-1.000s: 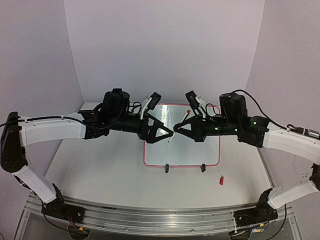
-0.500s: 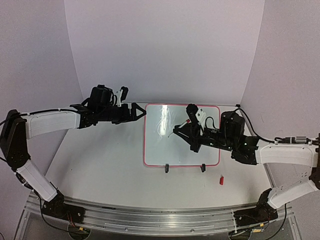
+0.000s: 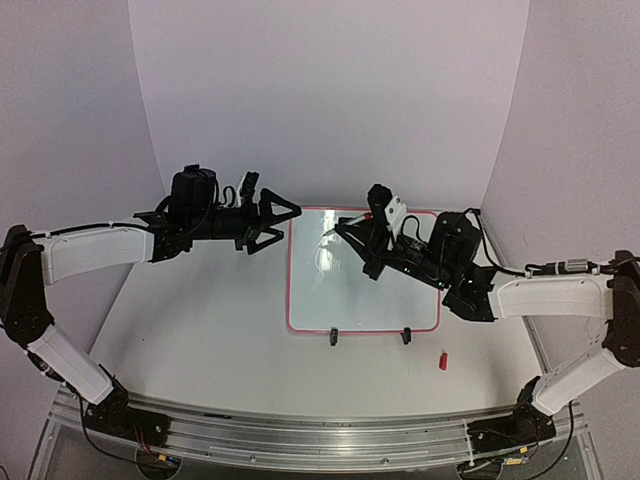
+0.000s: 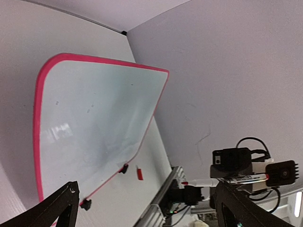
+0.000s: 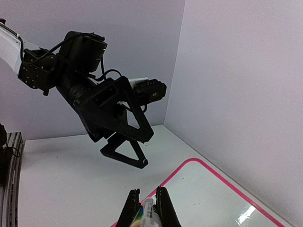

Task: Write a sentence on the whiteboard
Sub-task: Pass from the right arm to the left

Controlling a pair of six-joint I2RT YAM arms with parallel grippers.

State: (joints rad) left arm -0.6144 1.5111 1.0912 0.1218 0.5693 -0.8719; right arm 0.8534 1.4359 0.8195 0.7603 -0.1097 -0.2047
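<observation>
The whiteboard sits on the table between the two arms. The left claw hangs just beside it, spread wide. The right claw is over the board's far part, pinching a marker.

Whiteboard lower half open — right gripper, marker overhang top; left gripper alongside.
</observation>
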